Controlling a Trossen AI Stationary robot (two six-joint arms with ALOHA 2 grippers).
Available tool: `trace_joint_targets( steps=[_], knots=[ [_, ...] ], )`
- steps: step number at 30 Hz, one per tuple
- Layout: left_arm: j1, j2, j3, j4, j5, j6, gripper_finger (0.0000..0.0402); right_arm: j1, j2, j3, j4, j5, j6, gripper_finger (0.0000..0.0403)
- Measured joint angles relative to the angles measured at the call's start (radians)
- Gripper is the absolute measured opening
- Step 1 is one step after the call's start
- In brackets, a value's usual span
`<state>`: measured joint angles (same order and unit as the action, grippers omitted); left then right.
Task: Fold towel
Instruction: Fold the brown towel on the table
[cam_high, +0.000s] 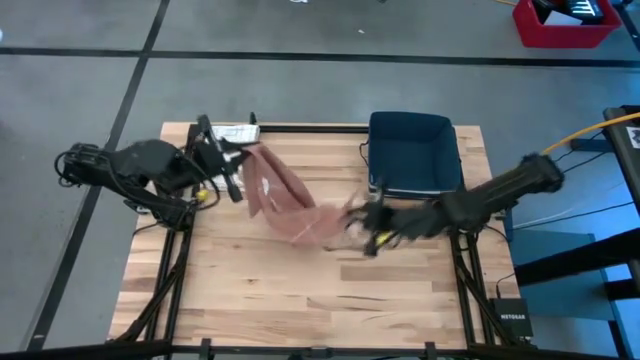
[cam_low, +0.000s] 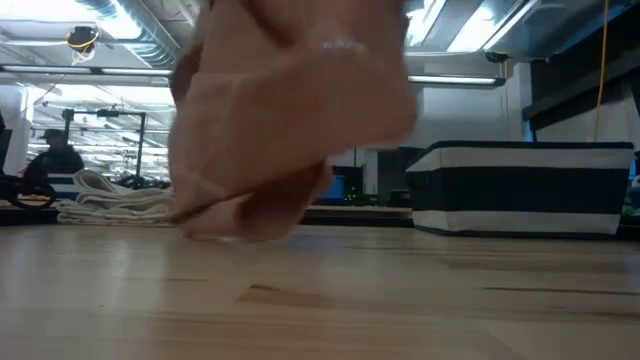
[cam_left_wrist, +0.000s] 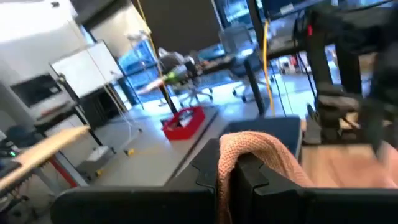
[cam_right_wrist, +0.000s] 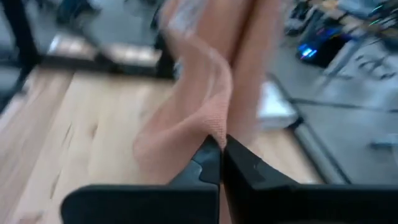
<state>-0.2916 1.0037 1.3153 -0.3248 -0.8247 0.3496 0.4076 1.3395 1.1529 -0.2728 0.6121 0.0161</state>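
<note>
at the centre of the high view, a pinkish towel (cam_high: 285, 200) stretches as a slanted band over the wooden surface (cam_high: 300, 300), from upper left down toward the middle. left gripper (cam_high: 232, 172) sits at the band's upper-left end, near the surface's top edge; its fingers (cam_left_wrist: 249, 177) are clenched on a fold of the cloth that humps over them in the left wrist view. right gripper (cam_high: 362, 228) is at the band's lower-right end, just right of centre; its fingers (cam_right_wrist: 208, 163) are pressed together with the towel's edge pinched between them, cloth rising away from the tips. in the low view the towel (cam_low: 290, 110) hangs lifted in the upper middle of the frame, its lowest part at or just above the surface, cannot tell which. a dark blue bin (cam_high: 412, 150) stands at the upper right of the surface, apart from the cloth. a small pile of pale folded cloth (cam_low: 110, 200) lies at the far left in the low view
</note>
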Motion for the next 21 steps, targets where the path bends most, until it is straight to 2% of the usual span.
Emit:
trace_joint_targets(
  steps=[6, 10, 13, 16, 21],
  knots=[
    [0.0, -0.002, 0.116, -0.009, -0.072, 0.108, 0.0008, -0.041, -0.214, 0.11, -0.106, 0.086, -0.12, 0.0009],
    [0.001, -0.003, 0.143, -0.01, -0.135, 0.16, 0.0008, -0.085, -0.263, 0.21, -0.147, 0.123, -0.207, 0.0006],
    [0.012, -0.003, 0.144, -0.074, -0.141, 0.116, 0.0008, -0.128, -0.265, 0.27, -0.175, 0.123, -0.262, 0.0004],
    [0.025, -0.003, 0.144, -0.22, -0.087, -0.03, 0.0008, -0.17, -0.261, 0.307, -0.2, 0.124, -0.297, 0.0007],
    [0.056, -0.001, 0.144, -0.455, 0.146, -0.316, 0.0008, -0.233, -0.259, 0.332, -0.266, 0.169, -0.317, 0.0005]
  ],
)
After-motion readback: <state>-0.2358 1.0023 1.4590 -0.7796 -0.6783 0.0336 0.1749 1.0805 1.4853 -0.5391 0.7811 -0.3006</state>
